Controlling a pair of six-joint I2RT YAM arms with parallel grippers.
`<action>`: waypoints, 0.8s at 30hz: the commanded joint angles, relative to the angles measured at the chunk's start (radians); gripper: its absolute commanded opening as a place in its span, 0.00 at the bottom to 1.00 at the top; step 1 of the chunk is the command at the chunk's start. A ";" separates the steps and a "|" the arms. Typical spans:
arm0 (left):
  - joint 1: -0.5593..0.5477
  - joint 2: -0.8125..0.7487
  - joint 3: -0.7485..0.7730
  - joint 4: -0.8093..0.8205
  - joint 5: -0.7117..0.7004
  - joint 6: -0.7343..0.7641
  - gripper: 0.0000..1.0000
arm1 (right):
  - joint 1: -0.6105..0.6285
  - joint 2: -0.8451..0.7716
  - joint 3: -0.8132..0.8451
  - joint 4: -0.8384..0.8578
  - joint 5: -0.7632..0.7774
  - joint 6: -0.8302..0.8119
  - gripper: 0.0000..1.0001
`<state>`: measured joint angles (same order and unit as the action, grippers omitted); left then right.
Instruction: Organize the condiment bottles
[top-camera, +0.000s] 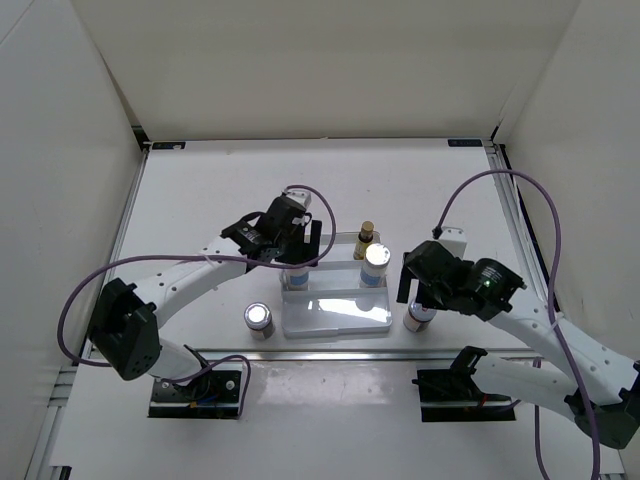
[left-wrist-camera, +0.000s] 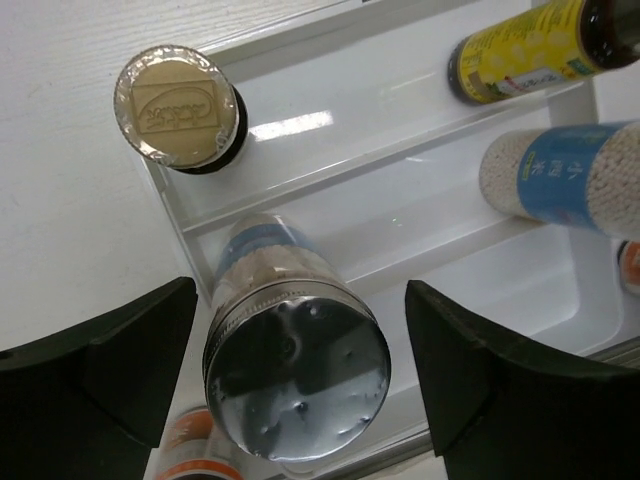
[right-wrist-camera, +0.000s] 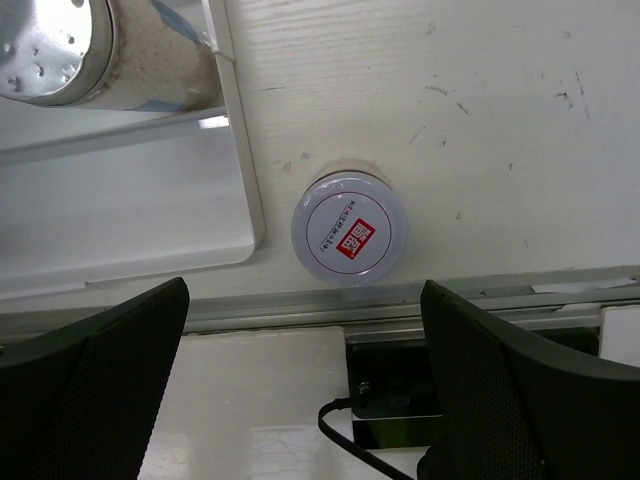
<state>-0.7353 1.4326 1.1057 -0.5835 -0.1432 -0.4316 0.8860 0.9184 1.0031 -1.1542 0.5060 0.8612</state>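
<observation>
My left gripper (top-camera: 292, 250) (left-wrist-camera: 300, 300) hangs open over the left end of the white stepped tray (top-camera: 340, 322). A white bottle with a silver lid (left-wrist-camera: 295, 375) (top-camera: 296, 282) stands upright between its fingers on the middle step, with a narrow gap on each side. On the back step are a gold-capped amber bottle (left-wrist-camera: 180, 105) and a second amber bottle (left-wrist-camera: 530, 45) (top-camera: 366, 235). Another white blue-label bottle (left-wrist-camera: 565, 175) (top-camera: 377, 258) stands on the middle step. My right gripper (top-camera: 420, 290) (right-wrist-camera: 300, 300) is open above a short jar (right-wrist-camera: 349, 228) (top-camera: 418, 318) right of the tray.
A second short jar (top-camera: 259, 318) (left-wrist-camera: 190, 445) stands on the table just left of the tray. The tray's front step (right-wrist-camera: 120, 200) holds nothing. The metal table rail (right-wrist-camera: 400, 300) and the arm base plates (top-camera: 470, 392) run along the near edge. White walls enclose the table.
</observation>
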 joint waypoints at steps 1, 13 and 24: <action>-0.006 -0.018 -0.001 0.013 -0.016 -0.010 1.00 | 0.004 -0.012 -0.009 -0.006 -0.017 0.087 1.00; -0.015 -0.421 0.008 -0.039 -0.107 0.033 1.00 | 0.004 0.000 -0.138 -0.015 -0.015 0.223 1.00; -0.015 -0.616 -0.121 -0.234 -0.265 0.045 1.00 | -0.064 0.131 -0.224 0.086 -0.023 0.262 0.95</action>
<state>-0.7456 0.8257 1.0260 -0.7315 -0.3607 -0.3893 0.8398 1.0279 0.7895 -1.1103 0.4759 1.0931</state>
